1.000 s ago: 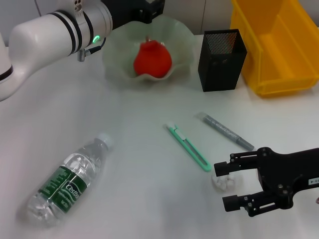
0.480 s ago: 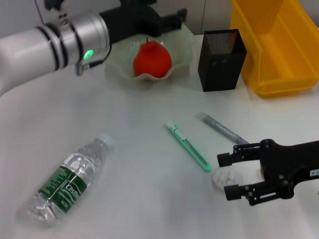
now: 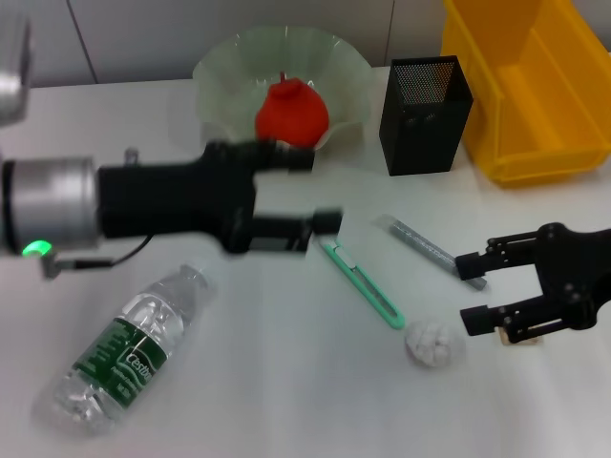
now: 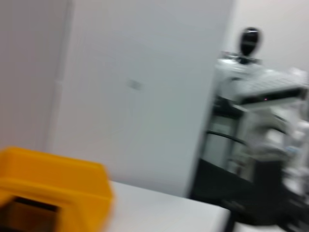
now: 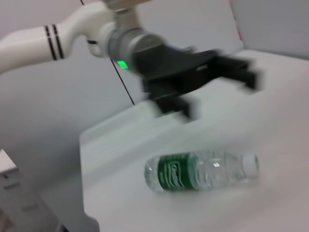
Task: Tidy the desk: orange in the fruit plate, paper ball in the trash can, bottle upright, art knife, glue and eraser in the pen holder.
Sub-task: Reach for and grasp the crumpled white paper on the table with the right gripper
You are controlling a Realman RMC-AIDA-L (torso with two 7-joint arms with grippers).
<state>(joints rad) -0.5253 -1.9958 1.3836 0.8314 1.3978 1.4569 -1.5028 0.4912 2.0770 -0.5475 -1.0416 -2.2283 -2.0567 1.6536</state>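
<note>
The orange (image 3: 291,110) sits in the pale green fruit plate (image 3: 221,69) at the back. The water bottle (image 3: 134,342) lies on its side at the front left; it also shows in the right wrist view (image 5: 203,171). The green art knife (image 3: 361,283) and the grey glue stick (image 3: 430,250) lie mid-table. The white paper ball (image 3: 432,342) lies at the knife's near end. My left gripper (image 3: 310,189) is open and empty above the table, just left of the knife. My right gripper (image 3: 470,291) is open and empty, right of the paper ball. A small tan piece (image 3: 528,336), perhaps the eraser, shows under it.
The black mesh pen holder (image 3: 425,114) stands at the back, right of the plate. A yellow bin (image 3: 535,86) fills the back right corner; it also shows in the left wrist view (image 4: 53,188).
My left arm has swung from over the plate down to mid-table beside the knife. My right gripper has moved right and back, leaving the paper ball uncovered.
</note>
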